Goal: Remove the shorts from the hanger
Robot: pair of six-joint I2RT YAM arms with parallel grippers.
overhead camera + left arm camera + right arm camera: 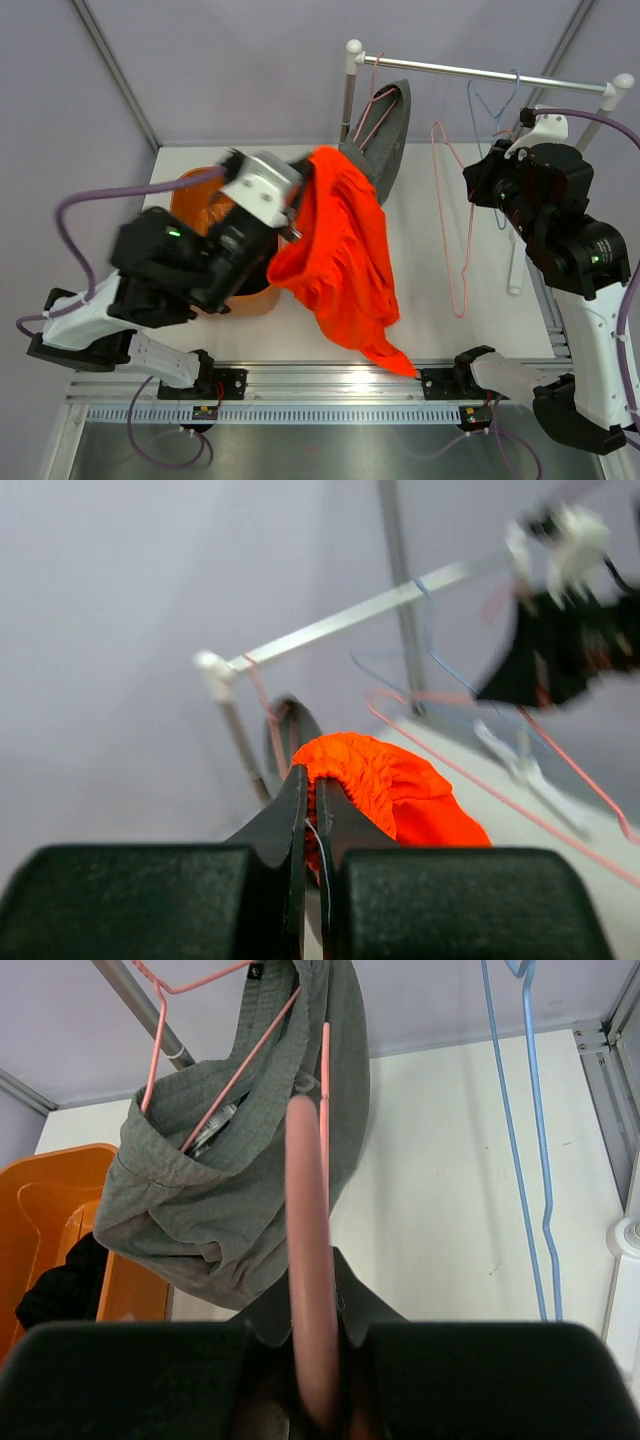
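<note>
My left gripper [297,226] is shut on the waistband of the bright orange shorts [345,260] and holds them up over the table, their hem trailing to the front edge. In the left wrist view the orange shorts [400,790] bulge from between the closed jaws of the left gripper [310,780]. The grey shorts [385,125] hang on a pink hanger on the rack, and also show in the right wrist view [230,1170]. The black shorts [58,1292] lie in the orange bin [50,1205]. My right gripper [315,1305] is shut on an empty pink hanger [457,235].
The orange bin [188,205] sits at the left, mostly under my left arm. The metal rack rail [480,72] spans the back, with its posts at both ends. A blue hanger [495,100] hangs on it, and also shows in the right wrist view [525,1130].
</note>
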